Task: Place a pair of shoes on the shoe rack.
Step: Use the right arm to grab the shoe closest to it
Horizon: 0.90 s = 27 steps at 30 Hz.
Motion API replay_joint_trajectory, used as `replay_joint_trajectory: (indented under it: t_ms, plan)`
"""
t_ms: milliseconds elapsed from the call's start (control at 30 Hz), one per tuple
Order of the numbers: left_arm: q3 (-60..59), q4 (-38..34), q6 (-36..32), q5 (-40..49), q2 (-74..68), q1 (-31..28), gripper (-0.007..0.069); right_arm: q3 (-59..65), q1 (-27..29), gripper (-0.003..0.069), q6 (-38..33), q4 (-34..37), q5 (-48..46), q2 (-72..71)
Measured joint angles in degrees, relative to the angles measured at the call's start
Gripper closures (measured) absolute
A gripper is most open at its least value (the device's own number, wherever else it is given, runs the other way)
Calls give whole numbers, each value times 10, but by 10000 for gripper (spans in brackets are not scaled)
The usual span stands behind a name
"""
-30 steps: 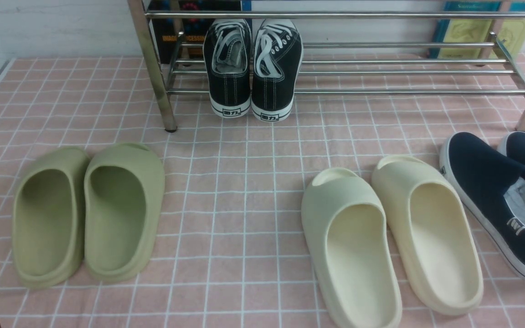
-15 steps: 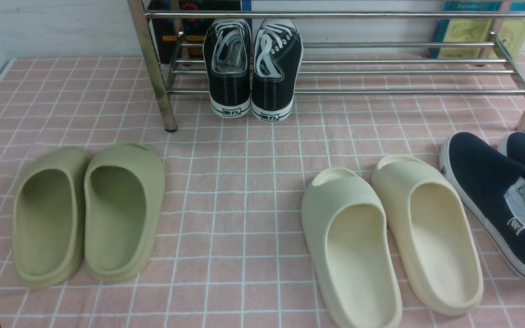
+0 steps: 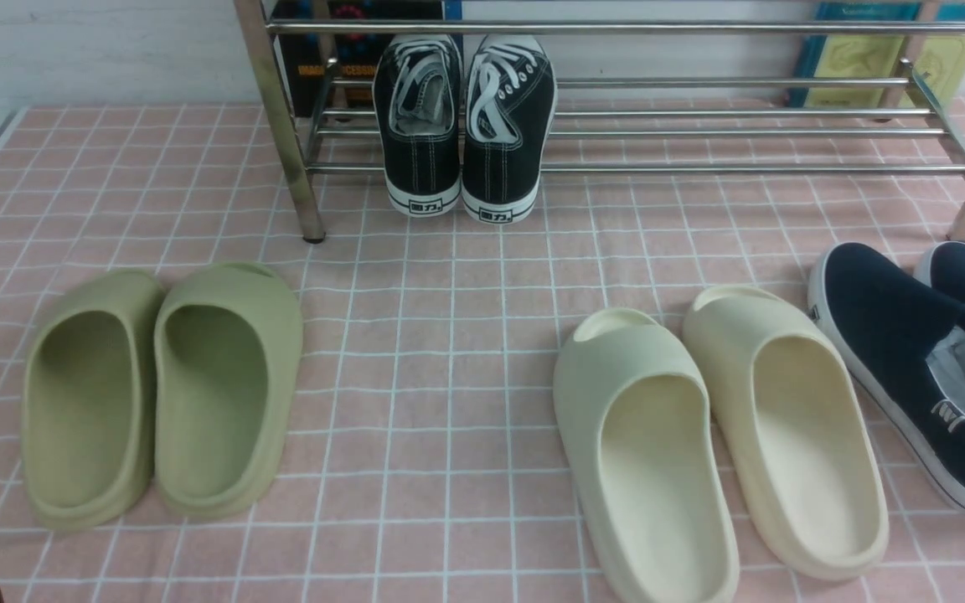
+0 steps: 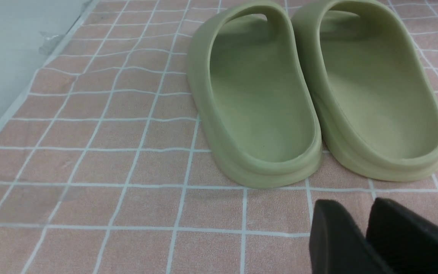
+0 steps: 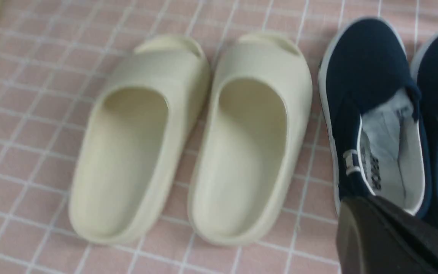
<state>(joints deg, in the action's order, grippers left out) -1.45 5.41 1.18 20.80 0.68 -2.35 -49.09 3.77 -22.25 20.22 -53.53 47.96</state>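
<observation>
Reading labels first: the black lace-up sneakers [image 3: 503,126], propped on the shoe rack [image 3: 700,167] at upper middle, show "回力" on both white heel tabs. The dark box [image 3: 302,71] behind the rack, upper left, has orange letters; only "IMAG" and "CESSING" are legible. Your pair of shoes [image 3: 910,360], navy slip-ons, sits on the tabletop [image 3: 449,335] at the right edge, off the rack. It has a small white side logo, and the insole print is too blurred to read. The cream slides [image 3: 642,352] are just beside them. Your right hand [image 5: 378,217] is closed tight over a navy heel. Your left hand [image 4: 359,213] is near the olive slides [image 3: 223,285]; I cannot tell its gap. Front view matches a second ago: nothing has moved.
</observation>
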Motion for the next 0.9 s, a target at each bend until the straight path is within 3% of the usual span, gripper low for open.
replay_joint_trajectory:
  t_ms: [233, 333, 433, 467, 500, 533, 567, 700, 833, 900]
  plan:
    - [0, 1, 0, 0, 0, 0, 444, -70, -28, 659, 24, -70, -45, 179]
    - [0, 1, 0, 0, 0, 0, 442, -88, -42, 615, 62, -106, -38, 261]
    - [0, 1, 0, 0, 0, 0, 440, -98, -47, 485, 85, -138, -18, 331]
    - [0, 1, 0, 0, 0, 0, 440, -99, -47, 475, 85, -140, -16, 335]
    - [0, 1, 0, 0, 0, 0, 437, -103, -48, 377, 93, -150, -4, 368]
    - [0, 1, 0, 0, 0, 0, 437, -105, -48, 365, 93, -152, -2, 371]
    - [0, 1, 0, 0, 0, 0, 436, -109, -49, 271, 95, -159, 16, 400]
    - [0, 1, 0, 0, 0, 0, 435, -115, -49, 159, 95, -165, 53, 451]
    - [0, 1, 0, 0, 0, 0, 430, -115, -49, 178, 95, -169, 72, 482]
    - [0, 2, 0, 0, 0, 0, 426, -118, -49, 302, 95, -173, 77, 499]
